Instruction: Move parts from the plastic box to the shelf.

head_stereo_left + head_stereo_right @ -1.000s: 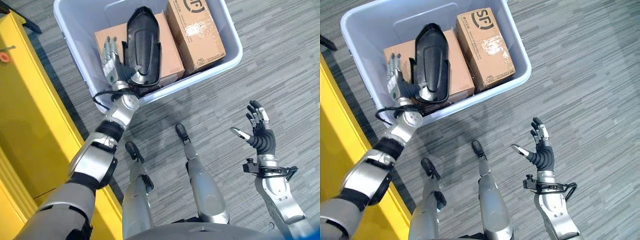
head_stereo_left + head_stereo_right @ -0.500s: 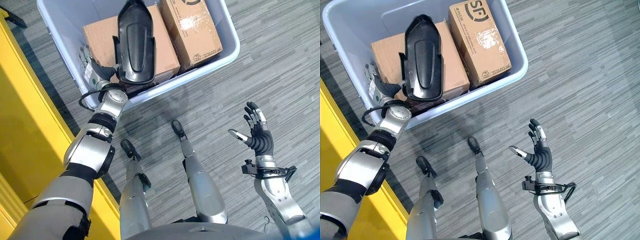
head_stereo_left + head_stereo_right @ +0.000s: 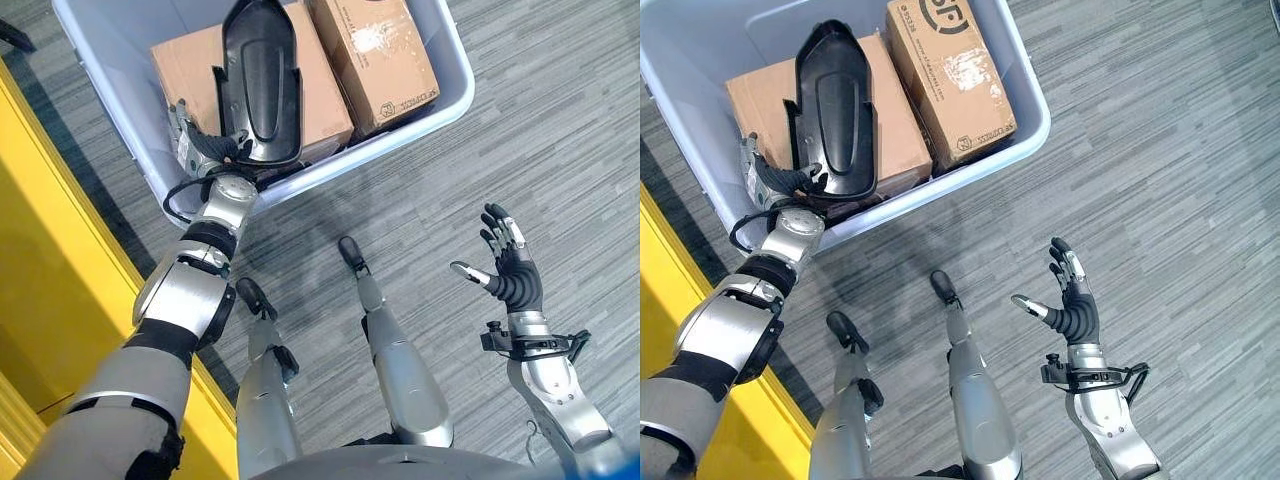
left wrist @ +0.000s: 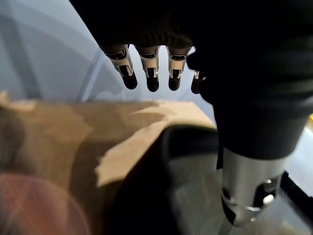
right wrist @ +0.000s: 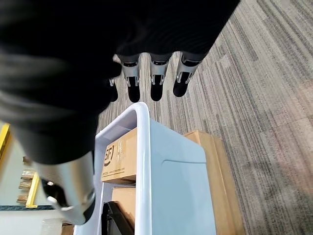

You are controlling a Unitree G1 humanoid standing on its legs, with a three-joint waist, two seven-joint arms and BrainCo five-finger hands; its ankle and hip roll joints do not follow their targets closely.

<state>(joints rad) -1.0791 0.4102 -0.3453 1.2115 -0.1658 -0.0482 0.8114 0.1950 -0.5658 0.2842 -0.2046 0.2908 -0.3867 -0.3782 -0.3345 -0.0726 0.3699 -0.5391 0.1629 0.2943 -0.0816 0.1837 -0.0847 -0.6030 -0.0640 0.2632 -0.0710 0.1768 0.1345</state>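
Black moulded part: long, glossy, shell-shaped plastic piece with a raised central panel, a rounded nose and a broader, notched base. It lies inside the plastic box, on top of the larger cardboard box. Its long axis runs from the box's near wall towards its far side, nose pointing away from the robot, base at the near wall.

Left hand: reached into the plastic box at the part's base, on the side nearer the yellow shelf. The thumb lies against the part's lower edge, and the fingers are held straight, side by side, over the larger cardboard box. The hand is not closed round the part; contact is at the base edge, and whether the fingers themselves touch the part cannot be told.

Right hand: raised over the floor, well apart from the plastic box, palm down, fingers spread and thumb out, holding nothing.

Plastic box: pale blue-grey, rounded rim, standing on the floor.

Smaller cardboard box: brown, taped, lying beside the larger one on the robot's right, just beside the part.

Shelf: yellow, along the robot's left, near the plastic box.

Floor: grey striped carpet.
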